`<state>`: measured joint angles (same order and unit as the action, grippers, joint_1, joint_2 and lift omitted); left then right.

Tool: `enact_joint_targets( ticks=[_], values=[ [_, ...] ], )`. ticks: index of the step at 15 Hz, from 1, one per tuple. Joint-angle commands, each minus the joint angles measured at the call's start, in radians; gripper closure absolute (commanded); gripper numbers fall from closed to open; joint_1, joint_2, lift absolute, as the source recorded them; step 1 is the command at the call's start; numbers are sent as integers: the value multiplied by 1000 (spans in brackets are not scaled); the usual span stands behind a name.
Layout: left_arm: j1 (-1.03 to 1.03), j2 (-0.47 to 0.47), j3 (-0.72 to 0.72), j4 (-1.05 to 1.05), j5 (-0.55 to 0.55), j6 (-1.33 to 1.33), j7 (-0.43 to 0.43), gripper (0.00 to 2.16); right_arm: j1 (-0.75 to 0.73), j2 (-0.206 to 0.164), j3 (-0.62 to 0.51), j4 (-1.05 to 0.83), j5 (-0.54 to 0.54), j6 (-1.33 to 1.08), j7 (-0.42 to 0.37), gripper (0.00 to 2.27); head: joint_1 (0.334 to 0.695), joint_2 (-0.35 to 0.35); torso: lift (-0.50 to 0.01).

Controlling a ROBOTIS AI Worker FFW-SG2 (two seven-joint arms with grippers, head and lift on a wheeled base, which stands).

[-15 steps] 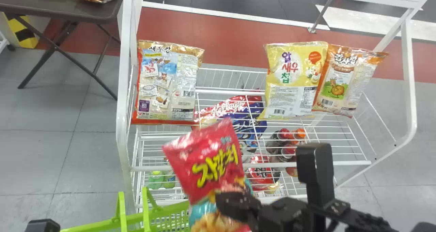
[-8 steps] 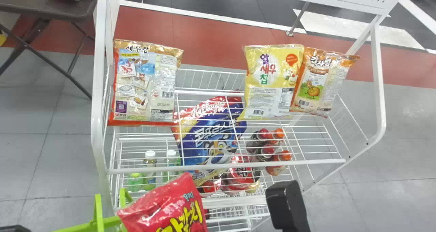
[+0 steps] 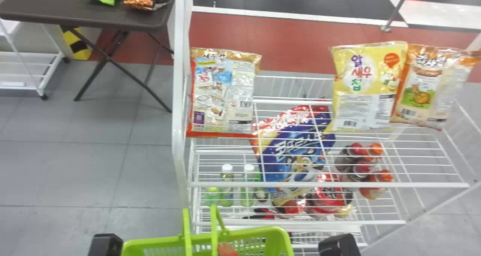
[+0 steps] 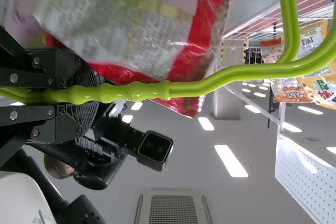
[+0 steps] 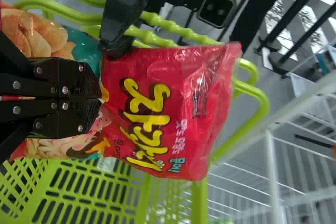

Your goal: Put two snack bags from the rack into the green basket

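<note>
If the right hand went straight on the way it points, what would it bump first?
The shiny red snack bag is in the right hand and would ride along. Past it, the green basket handle looks first in line, though depth is unclear.

The green basket, the left arm and the right arm are running off the head view's bottom edge. An orange snack bag is crossing its right edge. Shelf wires are partly hiding a blue bag. In the left wrist view, the red snack bag is extending past the top edge.
</note>
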<state>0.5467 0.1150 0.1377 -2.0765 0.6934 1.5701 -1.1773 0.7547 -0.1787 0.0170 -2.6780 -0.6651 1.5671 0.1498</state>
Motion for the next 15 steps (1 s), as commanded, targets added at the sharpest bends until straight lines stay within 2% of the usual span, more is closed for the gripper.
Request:
enact_joint_targets(
  ticks=[1,2,3,4,5,8,10,13,15],
  values=[
    [13,-1,2,-11,0,1,-1,1355,0,-1,29,17,71,5,-15,2213,695,-73,-5],
    [16,-3,2,-13,0,1,-1,1355,0,-1,34,13,94,5,-41,2084,695,-90,-5],
    [21,-3,2,-16,0,1,-1,1355,0,-1,32,12,105,5,-61,1808,695,-111,-5],
    [25,-3,2,-19,0,1,-2,1355,-3,-1,31,10,116,5,-78,880,695,-139,-5],
    [25,-3,0,-19,0,1,-4,1355,-3,-1,24,10,114,5,-95,-2,695,-203,-5],
    [25,-3,0,-17,0,1,-4,1355,-5,-1,21,-45,167,5,-162,39,695,-284,-5],
    [25,-3,3,-17,0,1,-4,1355,-14,-1,26,-68,231,5,-179,56,695,-335,-5],
    [25,0,8,-17,0,1,-10,1355,-25,-1,17,-66,226,5,-165,53,695,-350,-5],
    [22,-1,8,-17,0,1,-10,1355,-21,-1,23,-60,225,0,-124,63,695,-350,-5]
  ],
)
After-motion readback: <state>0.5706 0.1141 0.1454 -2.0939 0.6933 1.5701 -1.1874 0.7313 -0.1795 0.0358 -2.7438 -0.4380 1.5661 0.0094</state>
